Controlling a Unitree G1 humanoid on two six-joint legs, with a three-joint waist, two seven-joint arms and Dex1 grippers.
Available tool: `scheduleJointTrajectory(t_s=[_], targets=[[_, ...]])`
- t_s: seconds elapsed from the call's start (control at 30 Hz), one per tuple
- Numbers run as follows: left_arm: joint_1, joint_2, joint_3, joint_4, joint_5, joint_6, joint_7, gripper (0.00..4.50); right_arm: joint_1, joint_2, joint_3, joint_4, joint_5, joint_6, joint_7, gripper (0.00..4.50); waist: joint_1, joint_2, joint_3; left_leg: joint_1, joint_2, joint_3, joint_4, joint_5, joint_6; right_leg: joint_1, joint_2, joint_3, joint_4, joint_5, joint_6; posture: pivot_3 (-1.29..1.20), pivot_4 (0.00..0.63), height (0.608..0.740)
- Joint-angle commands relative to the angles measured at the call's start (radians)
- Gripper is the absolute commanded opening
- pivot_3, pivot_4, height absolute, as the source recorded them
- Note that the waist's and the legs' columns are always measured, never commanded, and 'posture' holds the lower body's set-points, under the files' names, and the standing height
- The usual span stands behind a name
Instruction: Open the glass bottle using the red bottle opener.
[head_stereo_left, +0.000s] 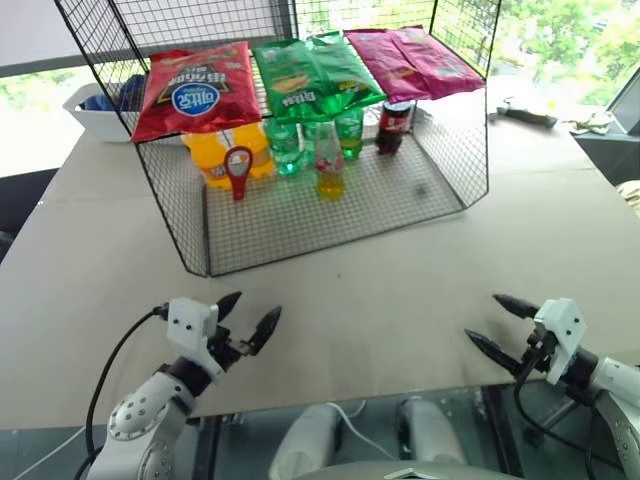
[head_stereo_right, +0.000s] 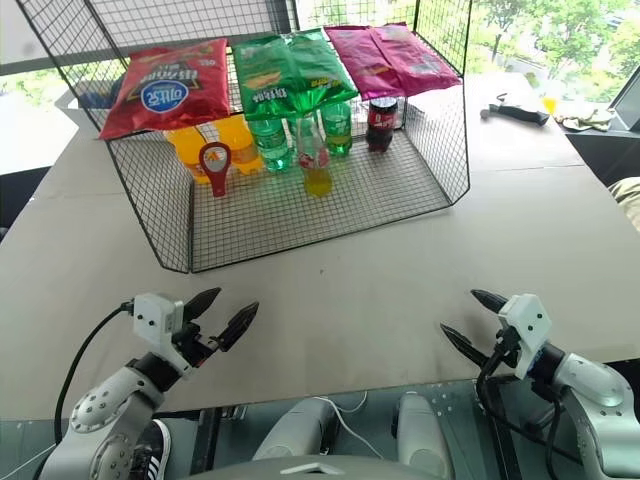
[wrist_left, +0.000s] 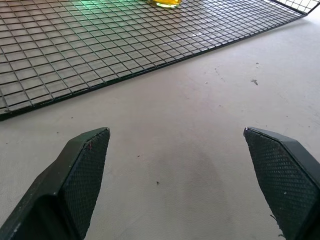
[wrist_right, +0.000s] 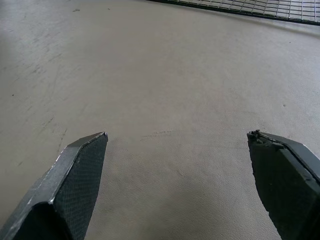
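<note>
Grey counter (head_stereo_left: 420, 290) carries a wire rack (head_stereo_left: 190, 225) at its far side. I see my left end effector (head_stereo_left: 248, 318) over the near edge, fingers spread wide, holding nothing. Inside the rack, the opener (head_stereo_left: 238, 170) stands upright against orange bottles (head_stereo_left: 215, 155); the glass bottle (head_stereo_left: 329, 165) stands to its right, before green bottles (head_stereo_left: 285, 145). My right end effector (head_stereo_left: 503, 328) is likewise fully spread and empty.
</note>
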Motion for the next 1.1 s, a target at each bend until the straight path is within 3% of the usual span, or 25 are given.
scheduleJointTrajectory(t_s=[0.03,0.73,1.1], targets=[[0.017,0.007,0.002,-0.044,0.014,-0.039,0.006,4.43,-0.019,-0.001,0.011,0.031,0.009,-0.046,0.034,4.5,0.0,0.0,0.0,0.0,0.0,0.0,0.0,0.0,0.0,0.0,0.0,0.0,0.0,0.0,0.0,0.0,0.15,0.74],[-0.046,0.008,-0.023,-0.009,0.021,-0.064,0.028,4.43,-0.087,0.023,0.051,0.143,0.005,-0.147,0.057,4.5,-0.001,0.0,-0.003,0.001,0.0,0.001,0.0,0.0,0.0,0.0,0.001,0.001,0.001,0.001,-0.001,0.0,0.15,0.74],[-0.28,-0.026,-0.072,0.092,0.161,-0.147,0.145,4.43,-0.144,0.035,0.106,-0.11,0.164,0.07,0.023,4.5,-0.002,0.0,-0.006,0.002,0.001,0.001,0.002,0.001,-0.001,0.0,0.002,0.001,0.003,0.002,-0.002,0.0,0.15,0.74]])
